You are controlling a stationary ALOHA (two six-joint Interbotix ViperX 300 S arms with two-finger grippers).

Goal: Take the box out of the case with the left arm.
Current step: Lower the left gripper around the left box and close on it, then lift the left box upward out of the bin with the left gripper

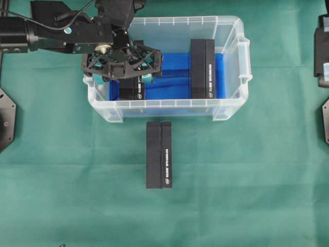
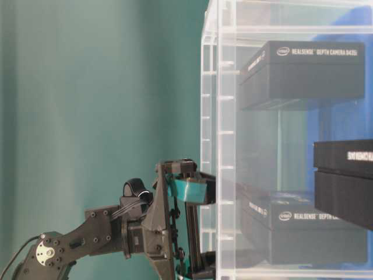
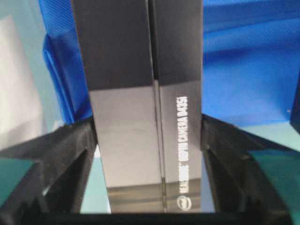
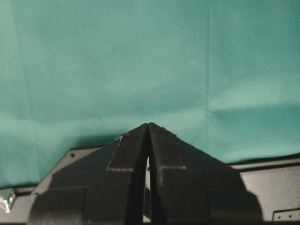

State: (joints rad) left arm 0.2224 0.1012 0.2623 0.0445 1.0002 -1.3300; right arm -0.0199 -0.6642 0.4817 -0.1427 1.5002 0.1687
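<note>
The case (image 1: 245,62) is a clear tub with a blue lining, standing at the back of the green cloth. Two black boxes lie inside. The left box (image 1: 131,90) lies between the teal pads of my left gripper (image 1: 122,78), which reaches down into the case's left end. In the left wrist view the box (image 3: 140,84) fills the gap, and both black fingers (image 3: 77,145) press against its long sides. The table-level view shows the left gripper (image 2: 195,230) at the case's wall. My right gripper (image 4: 148,125) is shut and empty over the cloth.
A second black box (image 1: 203,67) lies in the case's right half. A third black box (image 1: 158,154) lies on the cloth just in front of the case. The right arm's base (image 1: 325,106) sits at the right edge.
</note>
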